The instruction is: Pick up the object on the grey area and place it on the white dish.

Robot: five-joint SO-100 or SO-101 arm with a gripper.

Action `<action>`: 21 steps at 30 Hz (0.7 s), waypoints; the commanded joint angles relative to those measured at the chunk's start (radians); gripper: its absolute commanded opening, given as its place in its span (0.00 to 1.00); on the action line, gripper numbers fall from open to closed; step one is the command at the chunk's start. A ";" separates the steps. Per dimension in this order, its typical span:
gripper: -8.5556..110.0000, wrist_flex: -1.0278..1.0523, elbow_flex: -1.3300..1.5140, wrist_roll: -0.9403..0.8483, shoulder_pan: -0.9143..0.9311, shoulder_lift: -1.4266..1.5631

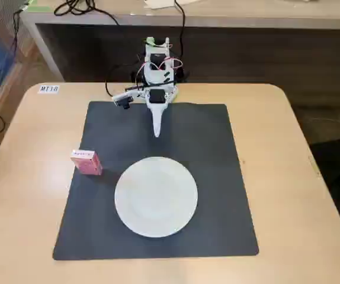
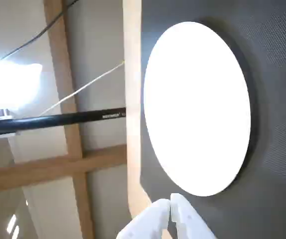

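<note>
In the fixed view the white arm sits folded at the 12 o'clock edge of the grey mat [image 1: 217, 177], its gripper [image 1: 157, 132] pointing down toward 6 o'clock and hanging over the dark surface, well short of the white dish [image 1: 156, 196]. The fingers come together in a single narrow point with no gap showing and nothing between them; the wrist view agrees, with the two white fingertips [image 2: 171, 205] meeting at the bottom edge of the picture and holding nothing. The dish lies flat on the mat, a little toward 6 o'clock from the mat's middle, and is bare. The small pink box [image 1: 86, 161] stands at about 10 o'clock from the dish, near it but apart, right at the mat's 9 o'clock edge; whether it sits fully on the mat or partly on the light wooden table [image 1: 300, 177] I cannot tell. In the wrist view the dish [image 2: 198, 107] fills about a fifth of the picture, right of its middle, glaring white, with the textured grey mat [image 2: 277, 74] around it and a black cable [image 2: 58, 120] beyond the table's edge.
</note>
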 commanded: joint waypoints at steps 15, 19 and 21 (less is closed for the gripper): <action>0.07 0.038 -0.112 -0.078 -0.037 -0.049; 0.07 0.060 -0.592 -0.219 -0.058 -0.468; 0.07 0.094 -0.828 -0.270 -0.046 -0.650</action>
